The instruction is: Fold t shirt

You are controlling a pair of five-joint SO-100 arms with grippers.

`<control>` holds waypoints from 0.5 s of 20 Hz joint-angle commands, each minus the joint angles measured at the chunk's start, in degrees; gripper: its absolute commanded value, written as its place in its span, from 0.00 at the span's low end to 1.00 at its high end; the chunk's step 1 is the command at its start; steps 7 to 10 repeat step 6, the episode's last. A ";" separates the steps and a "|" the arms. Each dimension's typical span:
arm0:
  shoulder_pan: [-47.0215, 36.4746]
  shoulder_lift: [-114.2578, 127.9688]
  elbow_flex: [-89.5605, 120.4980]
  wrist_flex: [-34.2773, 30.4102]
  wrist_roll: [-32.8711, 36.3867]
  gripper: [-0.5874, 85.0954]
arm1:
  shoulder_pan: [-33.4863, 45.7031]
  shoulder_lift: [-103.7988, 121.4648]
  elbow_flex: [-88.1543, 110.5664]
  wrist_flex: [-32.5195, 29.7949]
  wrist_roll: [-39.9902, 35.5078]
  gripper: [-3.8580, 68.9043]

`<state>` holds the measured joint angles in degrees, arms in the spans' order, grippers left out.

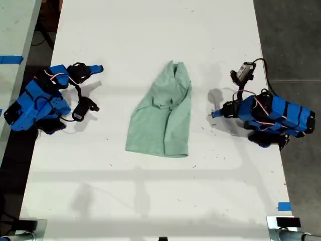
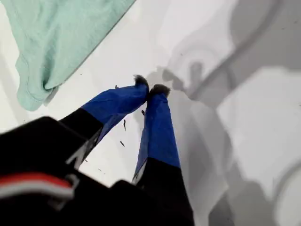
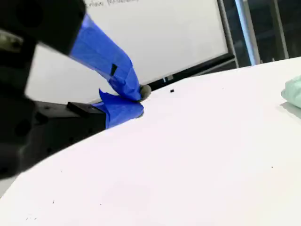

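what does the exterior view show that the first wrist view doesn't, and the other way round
Only the exterior view shows the whole t shirt, lying partly folded mid-table, both blue arms parked clear of it on either side, and blue tape at the table edge.

Only the first wrist view shows my first claw up close: its blue fingers meet at the tips, shut on nothing, with dark specks on the table beneath.

Both show the white table and the mint-green shirt, though the wrist view catches just one corner of it.

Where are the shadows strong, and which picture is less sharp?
Exterior view: soft shadows on the table beside each arm, sharp overall. First wrist view: large grey shadows past my first end effector. Second wrist view: near housing blurred, t shirt barely visible.
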<state>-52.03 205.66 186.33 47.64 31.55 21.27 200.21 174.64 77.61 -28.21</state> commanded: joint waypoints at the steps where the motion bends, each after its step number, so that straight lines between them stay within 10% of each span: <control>1: 0.79 0.44 2.11 -0.53 -0.79 0.00 | -1.23 0.70 2.99 -0.35 1.32 0.09; 10: 0.79 0.44 2.11 -0.62 -0.62 0.00 | -1.67 0.70 2.99 -0.35 2.11 0.09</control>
